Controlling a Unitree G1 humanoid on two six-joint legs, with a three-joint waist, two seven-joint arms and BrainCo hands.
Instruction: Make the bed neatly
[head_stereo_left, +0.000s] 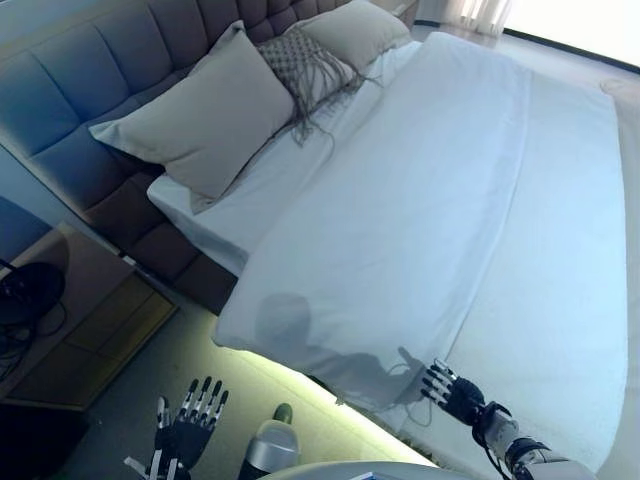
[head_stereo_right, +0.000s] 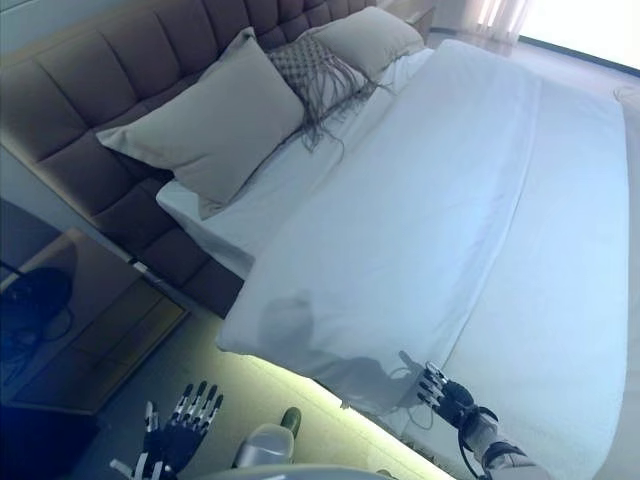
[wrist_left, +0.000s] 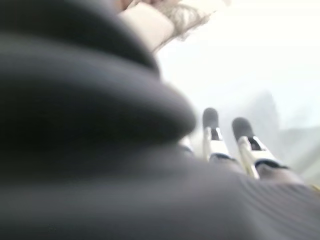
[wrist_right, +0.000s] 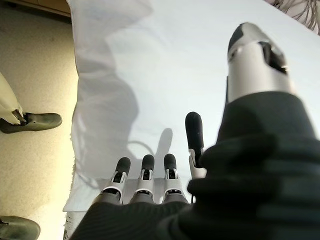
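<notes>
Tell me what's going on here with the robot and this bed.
The robot is making the bed. Its right hand hovers with straight fingers above the white duvet near the near edge, holding nothing. Its left hand hangs open over the floor beside the bed, away from the bedding. The duvet lies mostly flat, and three pillows lean against the padded headboard. The robot's own feet show on the floor in the right wrist view.
</notes>
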